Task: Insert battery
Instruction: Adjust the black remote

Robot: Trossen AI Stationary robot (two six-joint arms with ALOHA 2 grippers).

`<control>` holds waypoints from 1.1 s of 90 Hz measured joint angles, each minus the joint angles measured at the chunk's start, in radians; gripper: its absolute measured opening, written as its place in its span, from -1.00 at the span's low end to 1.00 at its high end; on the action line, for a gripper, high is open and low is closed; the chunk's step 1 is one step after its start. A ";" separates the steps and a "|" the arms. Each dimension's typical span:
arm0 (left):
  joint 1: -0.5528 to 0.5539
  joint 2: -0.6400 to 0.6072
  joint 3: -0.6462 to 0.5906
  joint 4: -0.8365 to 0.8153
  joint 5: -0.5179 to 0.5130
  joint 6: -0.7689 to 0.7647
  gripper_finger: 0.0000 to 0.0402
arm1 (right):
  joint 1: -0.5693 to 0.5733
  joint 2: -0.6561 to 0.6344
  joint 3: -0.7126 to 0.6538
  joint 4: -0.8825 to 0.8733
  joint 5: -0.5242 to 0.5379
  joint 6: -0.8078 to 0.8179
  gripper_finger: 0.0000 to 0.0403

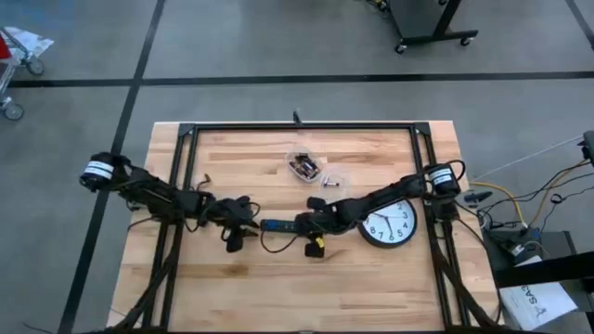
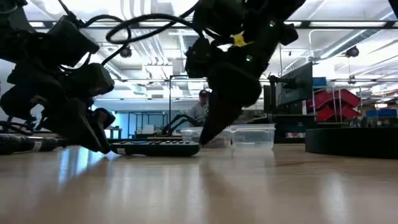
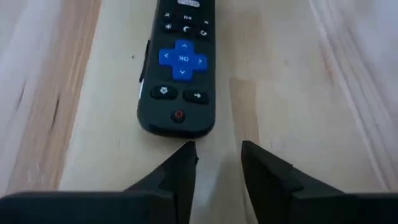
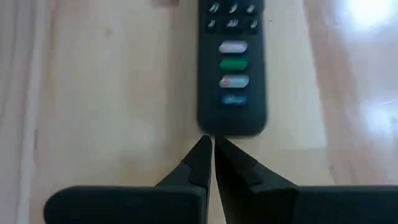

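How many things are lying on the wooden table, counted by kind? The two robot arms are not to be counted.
Remote control: 1
Wall clock: 1
Clear plastic containers, with small items inside that I cannot make out: 2
Total: 4

grey floor point(image 1: 278, 46) crossed by dark lines surrounds the pale wooden worktop point(image 1: 278, 288). a wheeled stand base point(image 1: 432, 28) stands beyond its far edge. ceiling lights point(image 2: 348, 15), a seated person point(image 2: 200, 109), possibly red bins point(image 2: 339, 99) behind.
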 joint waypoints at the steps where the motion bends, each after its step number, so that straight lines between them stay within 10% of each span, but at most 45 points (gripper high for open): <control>1: 0.000 0.000 0.000 -0.001 0.000 0.000 -0.44 | -0.001 0.000 0.002 -0.005 0.000 0.000 -0.99; 99: 0.000 0.041 0.018 0.015 0.009 0.037 -0.42 | -0.019 0.019 0.057 -0.130 0.043 -0.003 -0.99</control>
